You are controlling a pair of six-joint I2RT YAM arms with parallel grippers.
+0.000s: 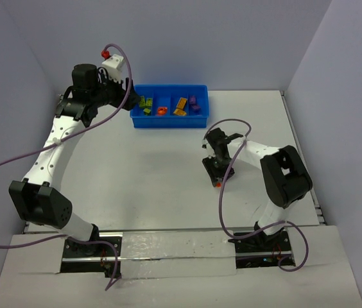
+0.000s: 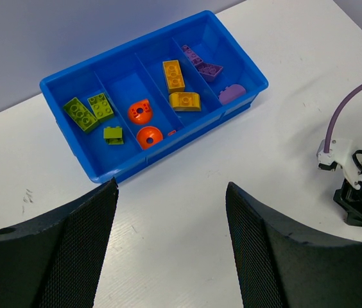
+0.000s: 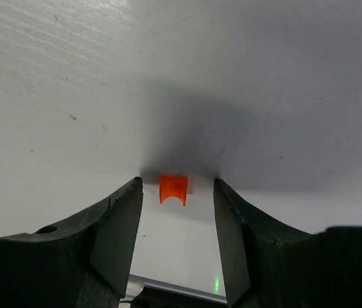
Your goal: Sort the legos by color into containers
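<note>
Right gripper astride orange lego, gaps both sides

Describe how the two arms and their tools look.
The left arm and right arm share white links and bulky black joints, each trailed by a purple cable. Each tool has two broad black fingers, mesh-textured inside on the left. A white block with a red tip tops the left wrist.
</note>
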